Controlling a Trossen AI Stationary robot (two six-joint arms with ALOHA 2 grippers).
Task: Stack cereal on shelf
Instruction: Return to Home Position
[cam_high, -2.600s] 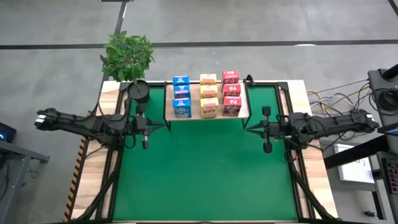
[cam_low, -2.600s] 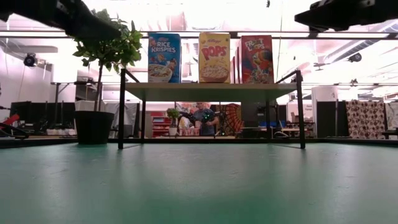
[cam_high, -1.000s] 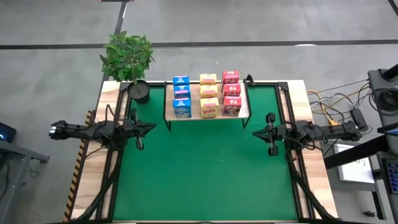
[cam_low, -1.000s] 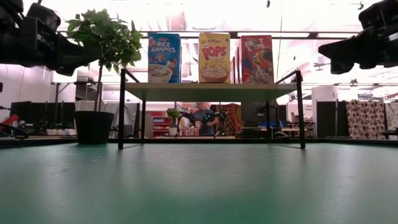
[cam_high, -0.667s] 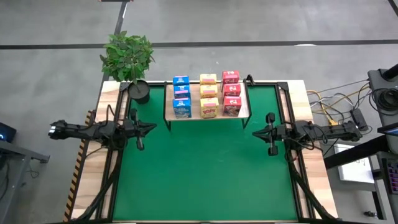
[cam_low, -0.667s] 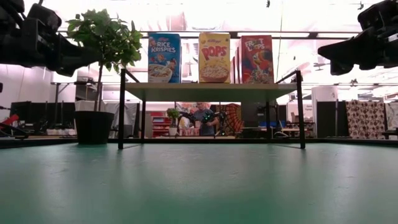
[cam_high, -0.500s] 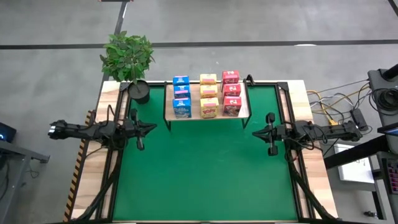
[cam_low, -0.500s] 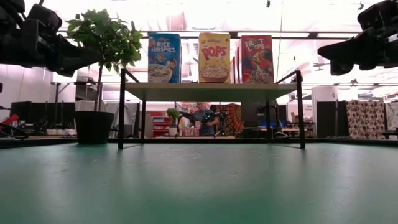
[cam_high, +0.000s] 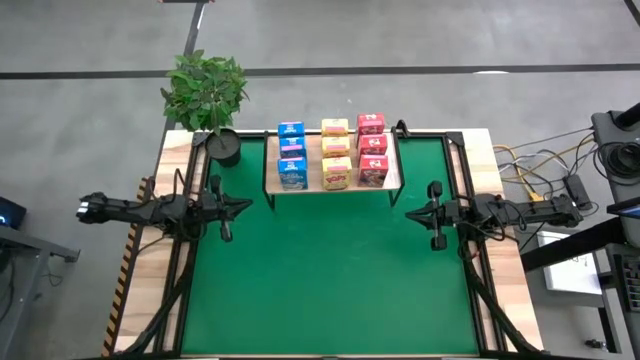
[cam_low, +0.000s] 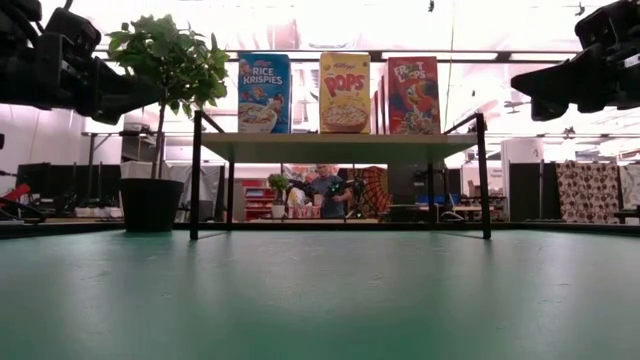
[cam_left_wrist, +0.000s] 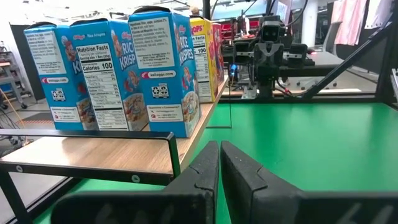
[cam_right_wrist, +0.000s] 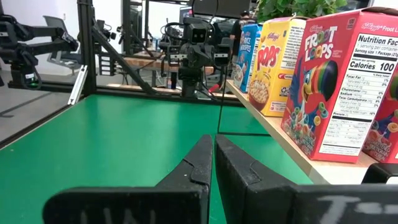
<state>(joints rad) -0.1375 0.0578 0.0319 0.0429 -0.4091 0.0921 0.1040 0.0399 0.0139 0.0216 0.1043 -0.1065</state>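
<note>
Nine small cereal boxes stand upright on the light-wood shelf at the table's far middle, in three columns: blue, yellow and red. The low view shows the front blue, yellow and red boxes on the board. My left gripper hovers at the table's left side, shut and empty, with the blue boxes ahead. My right gripper hovers at the right side, shut and empty, beside the red box.
A potted plant stands at the table's far left corner, beside the shelf's left leg. The green mat lies open between the two arms and toward the near edge. A person shows far behind the table.
In the last second nothing has moved. Before that, both arms shifted slightly outward at their own sides and came lower, grippers still pointing inward.
</note>
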